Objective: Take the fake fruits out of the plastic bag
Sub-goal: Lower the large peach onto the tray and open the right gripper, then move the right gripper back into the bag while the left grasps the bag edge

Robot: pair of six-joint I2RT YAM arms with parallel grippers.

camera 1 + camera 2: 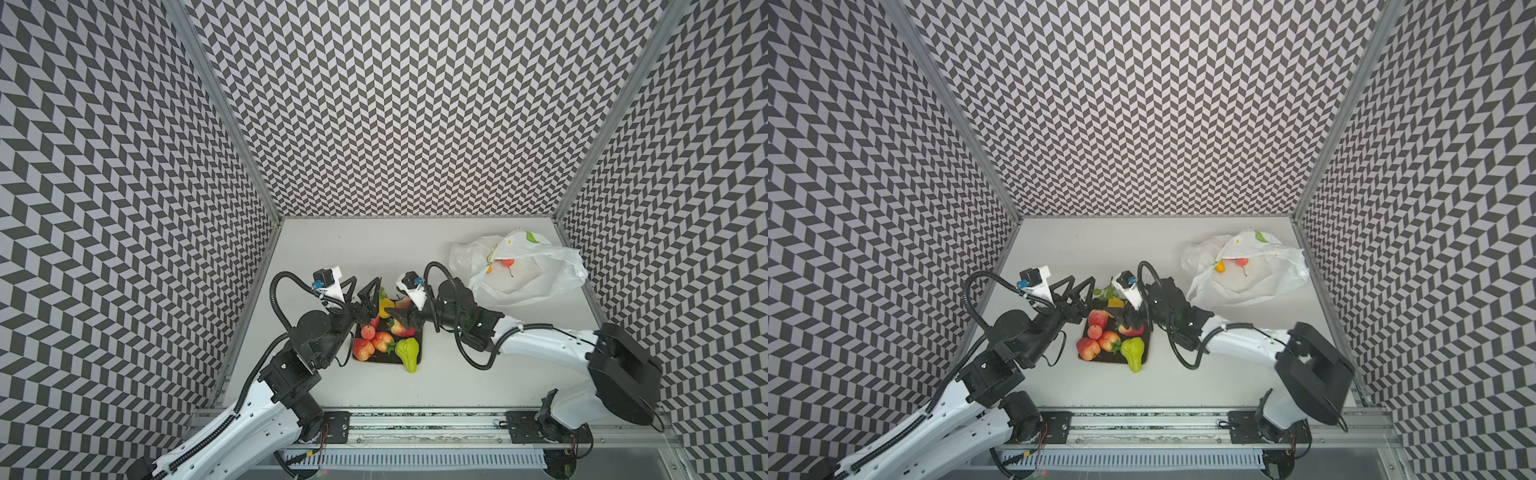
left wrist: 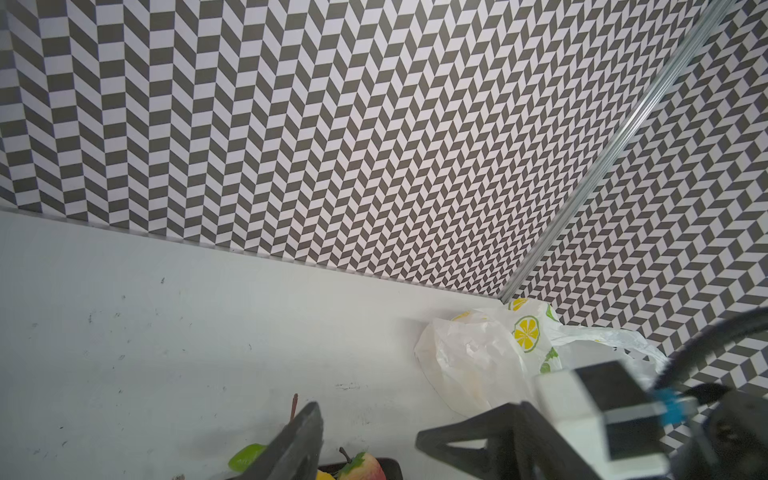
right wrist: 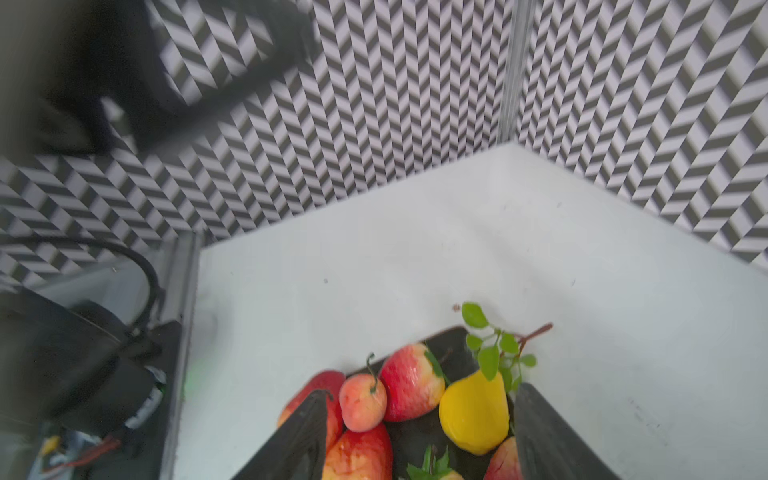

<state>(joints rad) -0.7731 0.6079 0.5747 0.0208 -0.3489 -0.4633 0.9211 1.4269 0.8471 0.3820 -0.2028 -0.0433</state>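
Note:
The plastic bag (image 1: pixel 523 270) lies crumpled at the back right, its mouth facing up and to the front; inside show a red fruit (image 1: pixel 508 262) and an orange one (image 1: pixel 489 269). Several fake fruits lie on a dark square plate (image 3: pixel 449 345): a yellow lemon (image 3: pixel 473 415) with a leafy twig, a strawberry (image 3: pixel 411 386), a small peach (image 3: pixel 361 407), and a lime-green pear (image 1: pixel 407 353) hanging over the near corner. My right gripper (image 3: pixel 424 390) hovers open just over these fruits, holding nothing. My left gripper (image 2: pixel 368 422) stands open and empty above the plate's far left edge.
Patterned walls close in the white table on the left, back and right. Both forearms reach in low over the table from either side towards the plate. The bag (image 1: pixel 1246 270) sits close to the right wall's corner post.

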